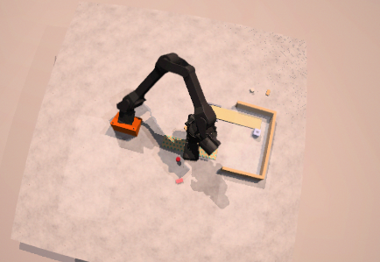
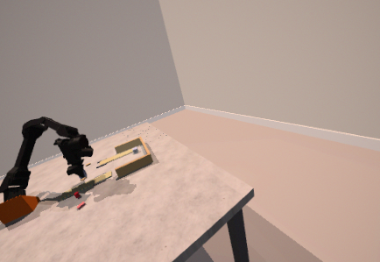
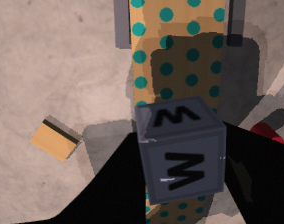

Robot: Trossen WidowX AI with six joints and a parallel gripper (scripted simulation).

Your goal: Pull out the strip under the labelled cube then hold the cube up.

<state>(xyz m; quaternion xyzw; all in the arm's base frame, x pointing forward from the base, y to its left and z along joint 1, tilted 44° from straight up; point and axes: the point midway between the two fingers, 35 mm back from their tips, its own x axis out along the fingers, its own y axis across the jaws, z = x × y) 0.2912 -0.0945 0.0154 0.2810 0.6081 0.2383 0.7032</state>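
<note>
My gripper (image 1: pixel 191 157) (image 2: pixel 82 177) (image 3: pixel 173 134) is shut on a grey-blue cube (image 3: pixel 185 167) with a black W on its faces. It holds the cube over the orange strip with teal dots (image 1: pixel 174 144) (image 2: pixel 105 176) (image 3: pixel 178 30), and a gap between cube and strip seems to show in the exterior view. The arm hides the middle of the dotted strip in the top view. A plain yellow strip (image 1: pixel 236 116) (image 2: pixel 115 157) lies partly inside the wooden frame. A pale cube (image 1: pixel 256 132) (image 2: pixel 135 151) is near its far end; its mark is too small to read.
The wooden frame (image 1: pixel 270 145) (image 2: pixel 133 165) is open towards the arm's base. A red piece (image 1: pixel 178 159) (image 2: pixel 77 194) (image 3: pixel 265 133) and a pink block (image 1: pixel 179 180) (image 2: pixel 81 205) lie beside the dotted strip. An orange block (image 3: pixel 55 140) lies on its other side. Grey rails (image 3: pixel 122 25) (image 3: pixel 236 22) flank the strip.
</note>
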